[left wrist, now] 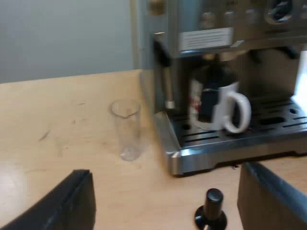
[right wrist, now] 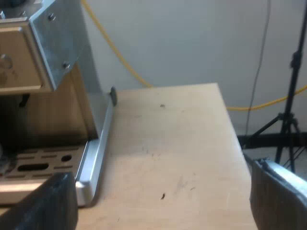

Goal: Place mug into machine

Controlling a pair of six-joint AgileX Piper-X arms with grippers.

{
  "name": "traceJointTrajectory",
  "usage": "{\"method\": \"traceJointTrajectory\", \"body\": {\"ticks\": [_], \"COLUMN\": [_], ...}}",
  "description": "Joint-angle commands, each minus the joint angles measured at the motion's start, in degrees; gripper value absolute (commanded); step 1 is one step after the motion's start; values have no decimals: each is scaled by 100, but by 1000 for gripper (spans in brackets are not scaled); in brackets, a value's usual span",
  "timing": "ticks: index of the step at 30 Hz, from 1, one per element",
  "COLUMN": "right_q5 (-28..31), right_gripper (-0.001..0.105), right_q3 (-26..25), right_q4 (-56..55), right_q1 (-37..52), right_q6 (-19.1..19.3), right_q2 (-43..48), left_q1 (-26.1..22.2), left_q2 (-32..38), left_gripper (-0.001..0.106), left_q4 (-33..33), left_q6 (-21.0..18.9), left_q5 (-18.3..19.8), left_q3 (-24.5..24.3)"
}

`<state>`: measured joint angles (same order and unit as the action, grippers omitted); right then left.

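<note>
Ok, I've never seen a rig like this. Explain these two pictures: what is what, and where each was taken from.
Each picture comes from a camera on one robot arm's wrist, looking past that arm's own two black fingers. In the left wrist view, the left gripper is open and empty above a wooden table. Ahead stands an espresso machine with a white mug on its drip tray. A measuring glass stands upright on the table beside the machine, and a tamper with a black knob stands nearer the fingers. In the right wrist view, the right gripper is open and empty, over the table near a corner of the drip tray.
</note>
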<state>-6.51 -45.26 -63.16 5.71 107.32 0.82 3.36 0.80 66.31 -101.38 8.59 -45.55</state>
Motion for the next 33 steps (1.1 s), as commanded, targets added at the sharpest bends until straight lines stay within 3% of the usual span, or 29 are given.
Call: {"method": "traceJointTrajectory", "body": {"ticks": [1,16,24,33], "right_q5": [-146,-154,-154,-154], "right_gripper": [100,100,100,100], "right_q3": [139,1051,1243,1275], "right_q4": [33,-237,-265,-133], "right_q1": [8,8,8,8], "right_q6": [57,57,57,93], "right_q2": [232,232,223,223], "left_q1": [10,10,10,10], "left_q2": [800,796,796,787], "left_gripper": [64,64,64,64], "left_q4": [-19,-19,-47,-556], "left_q6": [5,5,5,5], "left_q5": [-134,-134,-109,-123], "left_q3": [149,1343,1386,1494]}}
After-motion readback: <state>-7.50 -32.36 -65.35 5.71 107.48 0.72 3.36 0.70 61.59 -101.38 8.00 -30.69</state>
